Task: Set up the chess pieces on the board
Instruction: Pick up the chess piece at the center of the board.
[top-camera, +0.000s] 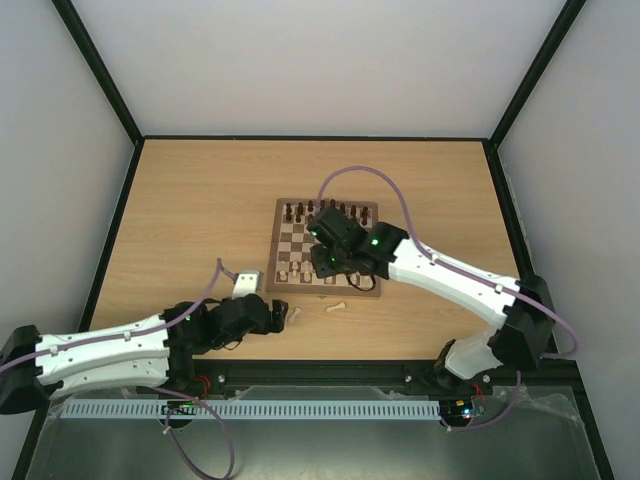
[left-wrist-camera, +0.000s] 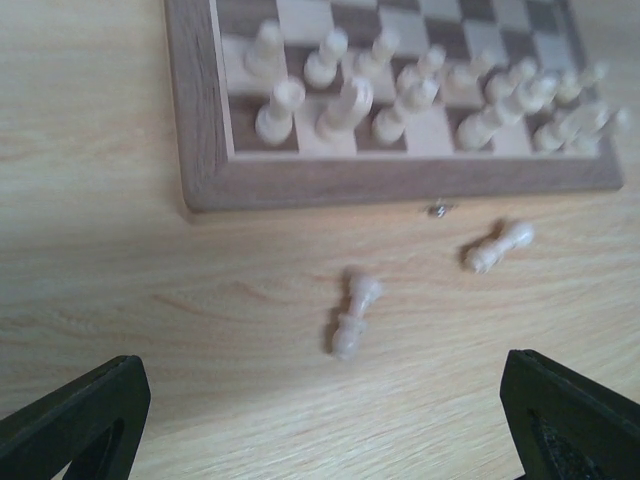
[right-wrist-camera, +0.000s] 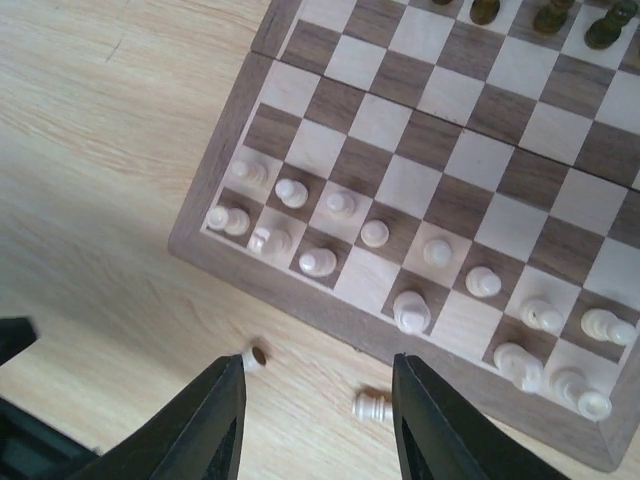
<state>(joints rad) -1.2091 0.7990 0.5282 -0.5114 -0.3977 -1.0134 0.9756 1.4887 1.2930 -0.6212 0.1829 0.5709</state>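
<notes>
Closest to you, the black left fingers (left-wrist-camera: 80, 420) frame the bottom corners of the left wrist view. They are spread wide apart with nothing between them, low over the light wood-grain table (top-camera: 200, 200), just off the near left corner of the square wooden board (left-wrist-camera: 200, 130) with its dark brown and tan checks and brown border. Most of the tiny cream-white wooden chess pieces (left-wrist-camera: 340, 100) stand upright in the two rows of squares along the board's near edge. Two more lie on their sides on the table in front of that edge: one fallen piece (left-wrist-camera: 352, 315) sits nearer your left fingers, the other fallen piece (left-wrist-camera: 497, 247) to its right, just beside the border. Your black right fingers (right-wrist-camera: 215, 430) hang above the board's near edge, parted and gripping nothing; in the gap between them you see only the table below, with a toppled piece on it. The dark brown chess pieces (top-camera: 325, 210) line the board's far edge.
</notes>
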